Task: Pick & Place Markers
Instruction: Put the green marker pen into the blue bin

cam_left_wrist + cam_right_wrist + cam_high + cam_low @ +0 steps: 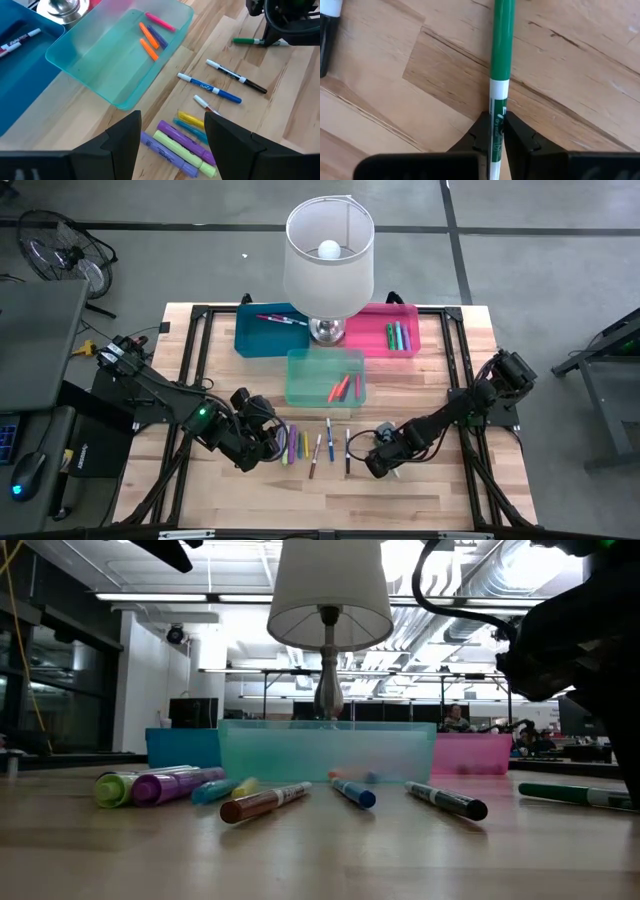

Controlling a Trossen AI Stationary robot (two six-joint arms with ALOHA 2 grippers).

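I am pinching the green marker with my right hand, my 2 fingers closed on its white barrel as it is lying flat on the table, on the near side of the teal bin. My left hand is hovering, fingers wide and holding nothing, over the cluster of purple, yellow-green and yellow markers in front of that same bin. Orange and pink markers are lying inside the bin.

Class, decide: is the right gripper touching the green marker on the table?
Touching. The right wrist view shows the right gripper with its jaws closed against both sides of the green marker, no gap showing between them.
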